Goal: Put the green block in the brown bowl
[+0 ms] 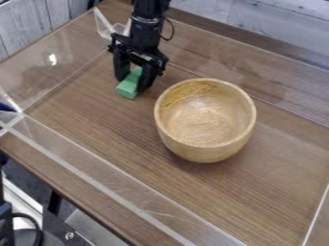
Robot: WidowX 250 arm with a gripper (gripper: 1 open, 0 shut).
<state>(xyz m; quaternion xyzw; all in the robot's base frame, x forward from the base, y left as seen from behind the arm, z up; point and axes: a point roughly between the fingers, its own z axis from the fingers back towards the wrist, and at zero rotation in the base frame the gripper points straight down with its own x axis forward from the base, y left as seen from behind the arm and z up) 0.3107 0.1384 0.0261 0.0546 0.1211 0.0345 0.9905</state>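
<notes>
The green block [129,88] lies on the wooden table left of the brown bowl [205,118], a small gap apart from it. My gripper [137,75] points down over the block with its black fingers [117,69] drawn in against the block's sides. The block's near end sticks out below the fingers, and it still rests on the table. The bowl stands upright with nothing inside.
Clear acrylic walls [52,58] ring the wooden table top [103,144], with the front wall running along the near edge. Grey boards lie behind the table at the back.
</notes>
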